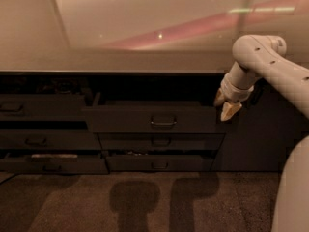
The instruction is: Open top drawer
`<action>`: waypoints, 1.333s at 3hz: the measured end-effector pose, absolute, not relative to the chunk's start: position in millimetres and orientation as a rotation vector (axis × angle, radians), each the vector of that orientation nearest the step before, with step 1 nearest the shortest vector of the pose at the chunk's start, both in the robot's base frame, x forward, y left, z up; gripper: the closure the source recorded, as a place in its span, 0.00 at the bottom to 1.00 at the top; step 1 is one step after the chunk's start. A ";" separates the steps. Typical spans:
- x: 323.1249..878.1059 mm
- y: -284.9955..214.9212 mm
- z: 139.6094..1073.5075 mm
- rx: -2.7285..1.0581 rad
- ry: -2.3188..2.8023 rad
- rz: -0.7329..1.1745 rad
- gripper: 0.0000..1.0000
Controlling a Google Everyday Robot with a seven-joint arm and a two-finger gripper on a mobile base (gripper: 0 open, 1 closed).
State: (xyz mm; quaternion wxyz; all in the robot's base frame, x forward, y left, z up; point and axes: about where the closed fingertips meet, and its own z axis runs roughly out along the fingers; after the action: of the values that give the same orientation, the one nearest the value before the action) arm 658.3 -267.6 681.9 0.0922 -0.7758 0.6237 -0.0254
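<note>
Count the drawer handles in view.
6 handles: left column, top, middle, bottom; centre column, on the top drawer, middle, bottom. Others may be hidden leftward. The gripper is by the top drawer's right end.

Dark top drawer (145, 120) seemingly pulled partly out, gripper (225, 105) at its right end.

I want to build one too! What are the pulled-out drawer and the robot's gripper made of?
The top drawer looks dull dark grey, painted wood or metal; unclear which. Its handle glints, so probably metal. The gripper, by the drawer's right end, has pale tan tips, perhaps plastic or rubber.
</note>
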 end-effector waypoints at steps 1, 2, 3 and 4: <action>662.7 -267.5 641.0 -2.360 1.875 -0.031 0.00; 664.1 -267.2 610.8 -2.409 1.889 -0.010 0.00; 664.0 -267.1 609.9 -2.409 1.889 -0.008 0.00; 664.0 -267.0 609.9 -2.410 1.889 -0.008 0.19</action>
State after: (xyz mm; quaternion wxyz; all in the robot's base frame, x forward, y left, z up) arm 664.0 -267.0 609.9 0.0400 -0.7864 0.6164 -0.0027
